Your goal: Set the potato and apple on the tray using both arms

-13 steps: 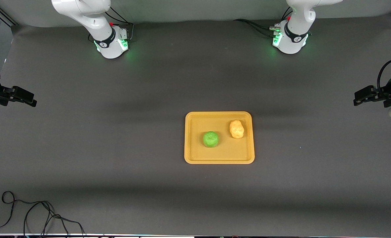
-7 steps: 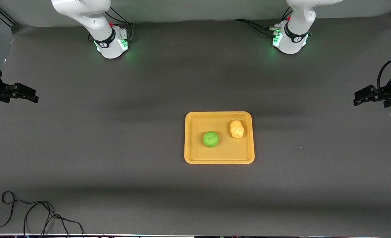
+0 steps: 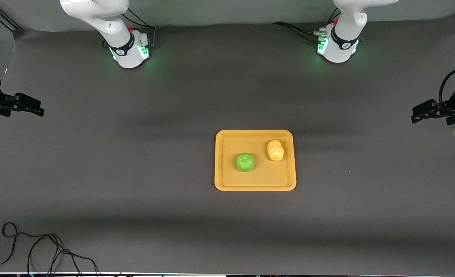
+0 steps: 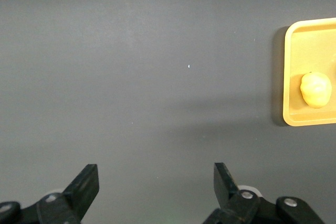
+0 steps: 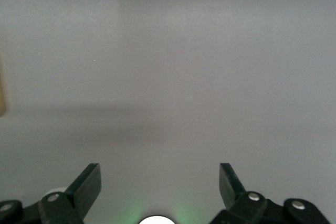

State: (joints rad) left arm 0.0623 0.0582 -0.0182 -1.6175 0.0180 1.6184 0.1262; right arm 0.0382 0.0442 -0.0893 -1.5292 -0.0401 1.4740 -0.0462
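The yellow-orange tray (image 3: 255,186) lies mid-table. On it sit the green apple (image 3: 245,162) and, beside it toward the left arm's end, the yellow-tan potato (image 3: 275,150). My left gripper (image 3: 415,116) is open and empty, up over the bare mat at the left arm's end. In the left wrist view the gripper (image 4: 156,181) is wide open, with the tray's edge (image 4: 290,77) and the potato (image 4: 315,89) in view. My right gripper (image 3: 39,109) is open and empty over the mat at the right arm's end; the right wrist view shows it (image 5: 159,181) wide open over bare mat.
The dark grey mat (image 3: 135,154) covers the table. A loose black cable (image 3: 39,250) lies at the near edge toward the right arm's end. The arm bases (image 3: 129,52) (image 3: 337,48) glow green along the farthest edge.
My right gripper has drifted a little, away from the front camera, staying over the mat's end. The left arm, the tray and both fruits have not moved.
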